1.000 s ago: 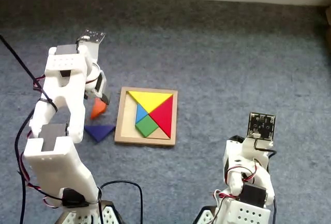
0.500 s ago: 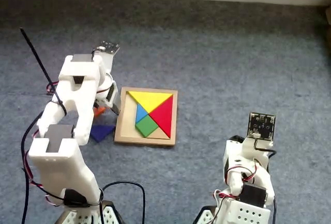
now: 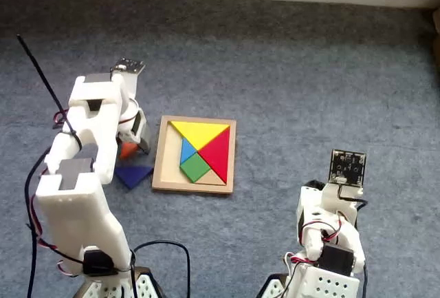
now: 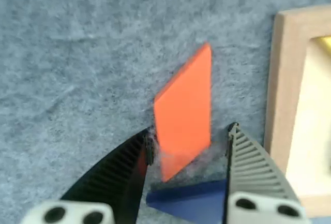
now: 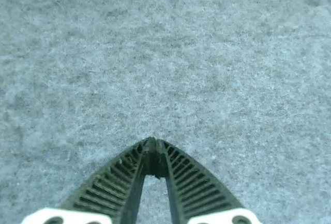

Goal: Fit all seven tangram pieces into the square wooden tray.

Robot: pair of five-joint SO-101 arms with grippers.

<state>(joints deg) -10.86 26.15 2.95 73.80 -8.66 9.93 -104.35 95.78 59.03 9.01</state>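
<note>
Left gripper (image 4: 190,133): jaws apart, straddling one end of the orange piece (image 4: 183,111), which lies on the grey carpet (image 4: 77,53). One finger touches the piece's edge; the other stands clear of it.

Left wrist view: the dark blue piece (image 4: 186,199) lies just beside the orange piece, and the rim of the square wooden tray (image 4: 282,105) is near both.

High view: the left arm covers most of the orange piece. The tray holds a yellow triangle (image 3: 199,133), a red triangle (image 3: 217,157), a light blue triangle (image 3: 185,151) and a green square (image 3: 195,168). Part of its floor is bare.

Right gripper (image 5: 153,142): clenched, fingertips meeting, over carpet, well apart from the tray.
</note>
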